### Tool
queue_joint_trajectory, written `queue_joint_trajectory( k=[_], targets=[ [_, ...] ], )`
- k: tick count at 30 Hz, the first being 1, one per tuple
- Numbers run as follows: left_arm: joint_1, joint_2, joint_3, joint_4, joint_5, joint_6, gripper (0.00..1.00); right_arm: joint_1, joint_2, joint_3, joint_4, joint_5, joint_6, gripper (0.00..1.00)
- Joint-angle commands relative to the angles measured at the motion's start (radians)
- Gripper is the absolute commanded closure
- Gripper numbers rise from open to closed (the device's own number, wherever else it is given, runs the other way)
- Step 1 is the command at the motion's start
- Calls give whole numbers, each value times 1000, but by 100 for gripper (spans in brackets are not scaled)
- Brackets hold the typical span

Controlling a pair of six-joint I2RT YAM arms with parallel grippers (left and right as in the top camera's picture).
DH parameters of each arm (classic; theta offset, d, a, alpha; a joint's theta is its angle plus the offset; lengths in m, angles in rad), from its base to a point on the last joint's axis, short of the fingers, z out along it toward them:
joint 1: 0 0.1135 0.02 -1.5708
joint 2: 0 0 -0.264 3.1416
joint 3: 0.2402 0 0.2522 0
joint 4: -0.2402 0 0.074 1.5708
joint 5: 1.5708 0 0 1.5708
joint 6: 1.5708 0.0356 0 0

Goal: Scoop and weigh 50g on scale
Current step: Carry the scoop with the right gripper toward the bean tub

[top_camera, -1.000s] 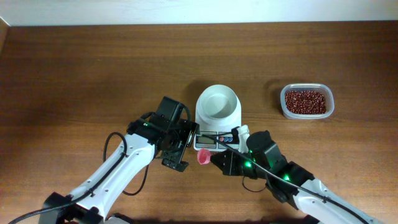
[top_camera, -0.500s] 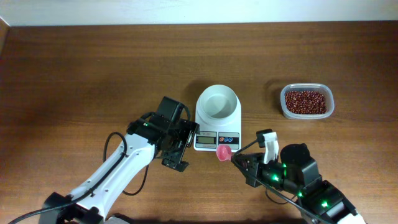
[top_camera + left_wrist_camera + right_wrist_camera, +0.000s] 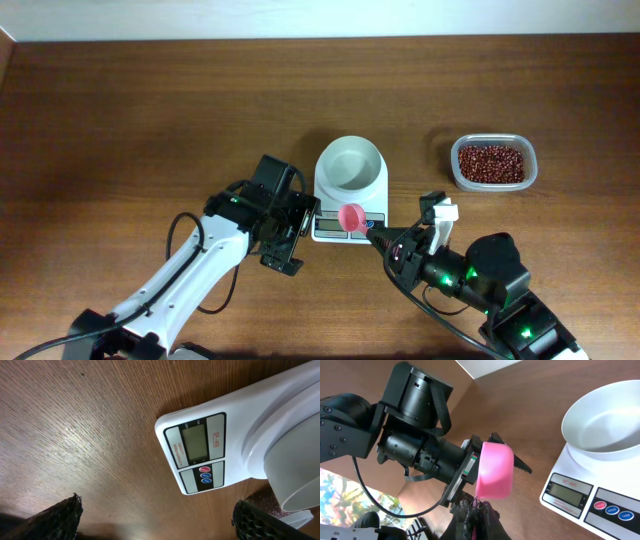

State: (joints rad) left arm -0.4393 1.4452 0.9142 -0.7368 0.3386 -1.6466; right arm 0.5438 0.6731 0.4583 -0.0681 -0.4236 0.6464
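Right tool [image 3: 385, 243], clenched on a pink scoop [image 3: 351, 216], holds it high above the scale [image 3: 328, 226].

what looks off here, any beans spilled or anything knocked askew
Nothing stands out. The beans are all inside the clear tub, none on the table; the scale sits flat with its bowl upright and empty.

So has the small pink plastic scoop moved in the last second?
Yes. The pink scoop, pinched in the shut right gripper, went right and up-frame: from the wood in front of the white digital scale to over its buttons.
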Motion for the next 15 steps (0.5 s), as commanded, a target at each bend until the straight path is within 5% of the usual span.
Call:
queue_joint_trajectory(
  k=[1,15],
  targets=[
    [0,-8,1,-2,-14,-6,1,-4,-7,10,5,2,-11,96],
    [0,-8,1,-2,-14,-6,1,-146,-56,71,-6,-13,-93,96]
  ],
)
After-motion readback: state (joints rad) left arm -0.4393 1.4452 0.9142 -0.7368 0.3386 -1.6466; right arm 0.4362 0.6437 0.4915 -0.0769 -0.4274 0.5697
